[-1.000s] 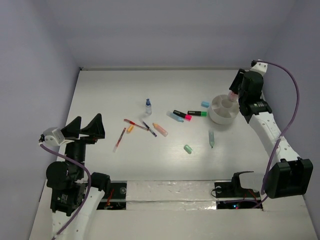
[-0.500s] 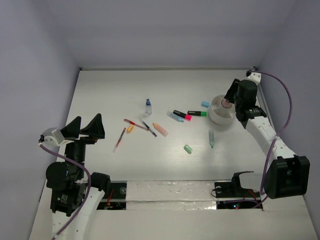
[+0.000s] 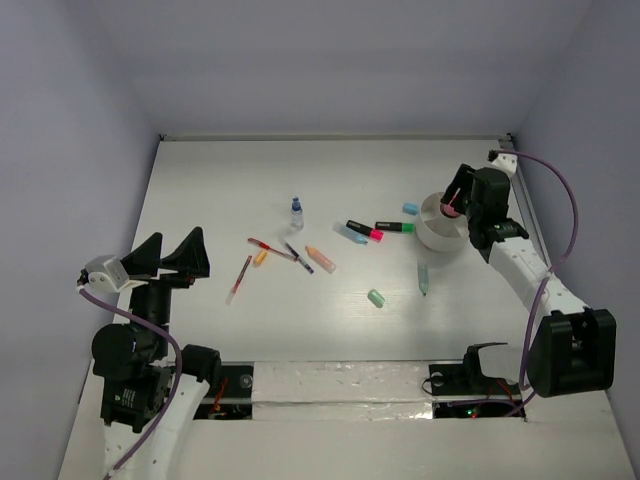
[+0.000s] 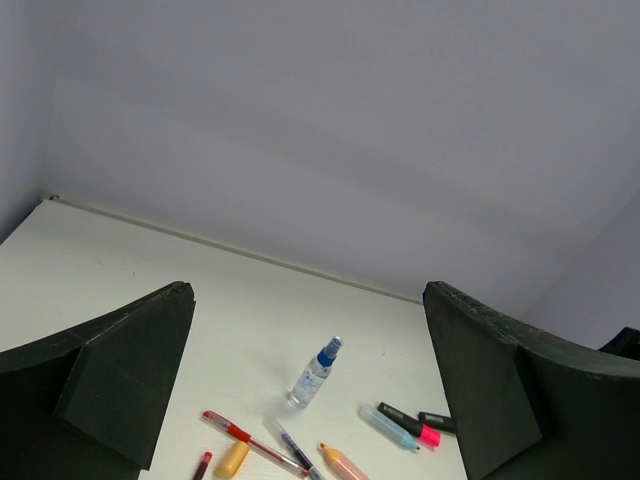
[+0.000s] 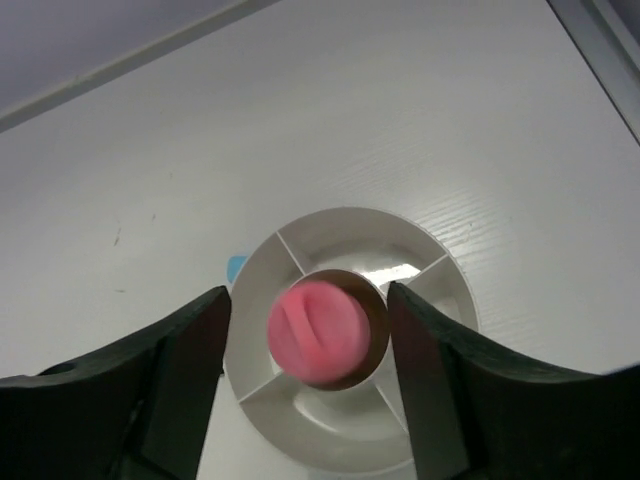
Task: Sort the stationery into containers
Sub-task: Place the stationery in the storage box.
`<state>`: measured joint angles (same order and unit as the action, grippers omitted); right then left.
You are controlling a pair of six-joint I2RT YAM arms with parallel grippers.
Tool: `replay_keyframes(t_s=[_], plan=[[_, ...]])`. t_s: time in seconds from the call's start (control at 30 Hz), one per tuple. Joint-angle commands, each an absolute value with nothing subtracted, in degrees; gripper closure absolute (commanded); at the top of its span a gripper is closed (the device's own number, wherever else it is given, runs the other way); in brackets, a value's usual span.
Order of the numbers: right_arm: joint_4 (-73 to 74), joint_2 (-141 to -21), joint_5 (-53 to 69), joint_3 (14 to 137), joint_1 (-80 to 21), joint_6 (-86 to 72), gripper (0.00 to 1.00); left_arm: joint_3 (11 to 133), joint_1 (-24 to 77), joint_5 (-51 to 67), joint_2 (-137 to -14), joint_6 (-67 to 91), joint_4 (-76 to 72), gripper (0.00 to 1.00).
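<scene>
My right claw (image 5: 308,320) hangs over the round cup (image 5: 350,212), its fingers parted with a gap beside the pink-capped bottle (image 5: 318,335). The bottle sits straight below, between them, apparently seated in the centre well. The risk I see is a finger catching the smooth, ridged cap on the way up. That could topple the tall bottle or drag the light, thin-walled, spoke-divided plastic cup. My left claw (image 4: 308,300) gapes wide and empty.

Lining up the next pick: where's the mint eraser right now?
Top view: the mint eraser lies by itself right of centre, just left of the pale teal marker and down-left of the cup.
</scene>
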<state>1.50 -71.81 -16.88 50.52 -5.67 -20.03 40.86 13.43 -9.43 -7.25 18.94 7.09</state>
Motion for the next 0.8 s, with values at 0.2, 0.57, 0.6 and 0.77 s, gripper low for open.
replay_keyframes(t_s=[0.2,0.57,0.6,0.77], plan=[[0.35,-68.21,-12.76,55.72,-6.32,-19.95,0.19,40.96,13.71,-8.88,-6.59,18.46,4.22,0.01],[0.62,-78.29,-5.19,62.92,-30.74,-13.98,0.08,40.87,13.71,-8.53,-7.21,18.46,4.13,0.01],[0.18,-80.05,-4.14,63.71,-32.50,-12.67,0.06,40.87,13.71,-8.61,-7.38,18.37,4.04,0.01],[-2.28,-92.34,-1.15,69.15,-42.00,-8.01,0.00,40.78,13.71,-8.26,-7.65,18.28,4.04,0.01]])
